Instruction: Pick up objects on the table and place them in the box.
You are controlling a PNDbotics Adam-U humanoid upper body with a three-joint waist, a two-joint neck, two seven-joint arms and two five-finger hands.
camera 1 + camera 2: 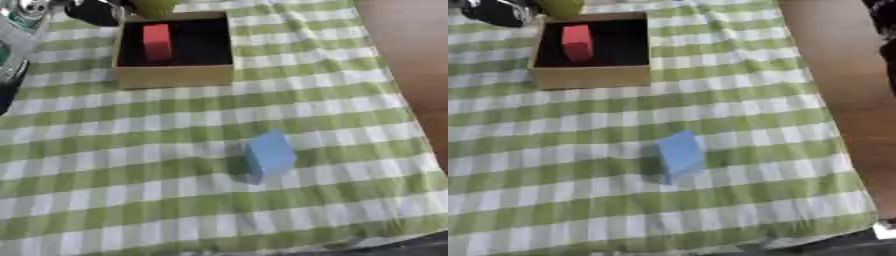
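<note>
A cardboard box (175, 75) with a dark inside stands at the far left of the table, and a red block (157, 42) lies in its left half. My left hand (94, 13), black with silver joints, reaches in from the upper left corner to the box's far left corner. It is shut on a yellow-green object (156, 6) that hangs over the box's far rim, partly cut off by the top edge. A light blue block (680, 152) stands alone on the cloth near the middle, far from either hand. My right hand shows partly at the upper right edge.
A green and white checked cloth (105, 200) covers the table. Bare brown wood (842, 60) runs down the right side. My right hand (885, 45) sits at the upper right edge. The cloth's front edge lies near the bottom.
</note>
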